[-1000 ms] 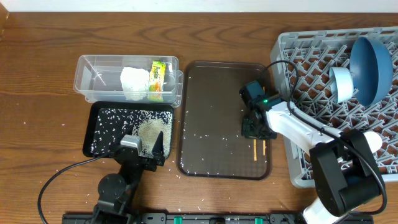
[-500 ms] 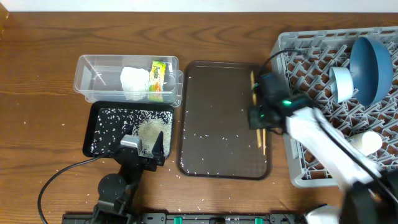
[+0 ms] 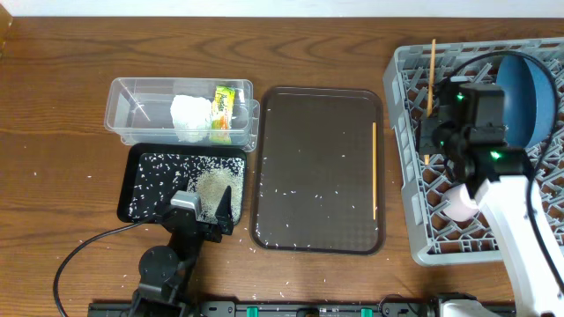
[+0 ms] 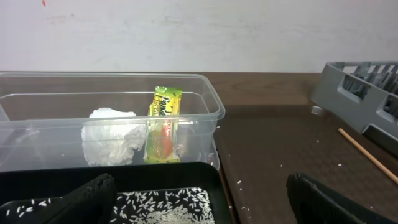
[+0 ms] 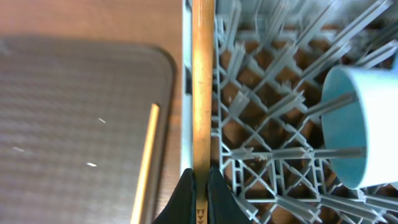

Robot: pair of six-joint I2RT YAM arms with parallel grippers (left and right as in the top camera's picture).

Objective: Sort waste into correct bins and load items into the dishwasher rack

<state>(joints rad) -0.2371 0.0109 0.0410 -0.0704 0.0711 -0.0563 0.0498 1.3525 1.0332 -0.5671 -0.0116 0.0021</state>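
Observation:
My right gripper (image 3: pixel 429 132) is shut on a wooden chopstick (image 3: pixel 431 79) and holds it over the left edge of the grey dishwasher rack (image 3: pixel 414 238); the right wrist view shows the stick (image 5: pixel 202 87) pinched between the fingertips (image 5: pixel 183 190). The second chopstick (image 3: pixel 374 172) lies on the brown tray (image 3: pixel 308 132), also seen in the right wrist view (image 5: pixel 146 162). The deep-blue bowl (image 3: pixel 533 97) and a light-blue dish (image 5: pixel 357 124) stand in the rack. A pinkish cup (image 3: pixel 458 204) sits in the rack under my arm. My left gripper (image 3: pixel 204 209) is open over the black tray (image 3: pixel 145 163) with rice (image 4: pixel 168 208).
The clear tub (image 3: pixel 132 110) holds the white tissue (image 3: pixel 189 117) and the yellow-green wrapper (image 3: pixel 225 112). Loose rice grains lie on the brown tray and on the table by the black tray. A cable runs from the left arm along the table's front.
My right gripper has lifted one chopstick off the brown tray and carried it right, over the rack's left edge. The other chopstick stays on the tray. The left arm has not moved.

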